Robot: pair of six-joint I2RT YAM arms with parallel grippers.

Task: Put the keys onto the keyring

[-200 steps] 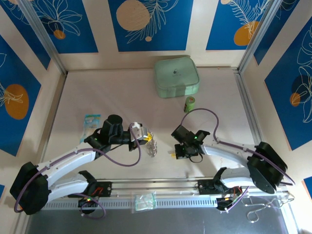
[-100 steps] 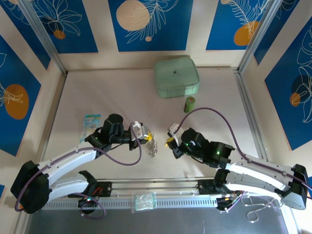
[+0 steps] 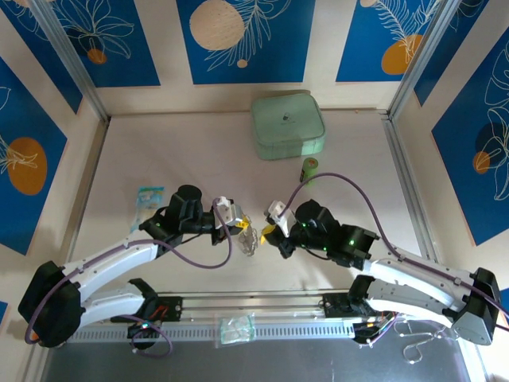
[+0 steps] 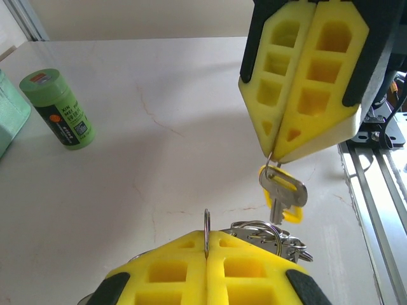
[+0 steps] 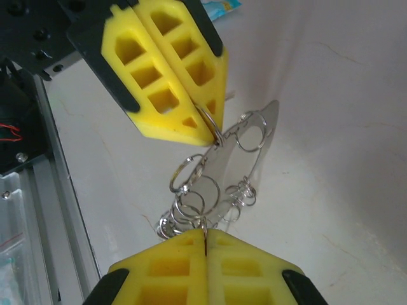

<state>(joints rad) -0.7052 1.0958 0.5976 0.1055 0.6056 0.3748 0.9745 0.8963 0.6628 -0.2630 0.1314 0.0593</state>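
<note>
Silvery and wire-thin, the oval keyring (image 5: 191, 206) hangs over the pale bench (image 4: 159, 127) with my left pincer (image 4: 206, 244) clamped on its rim, while my right pincer (image 4: 275, 154), clamped on the small yellow-headed metal key (image 4: 284, 190) just beside it, likely needs a firm head-grip on light, slippery metal.

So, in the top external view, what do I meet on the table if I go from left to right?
Blue packet → left gripper → right gripper → green cylinder
</note>
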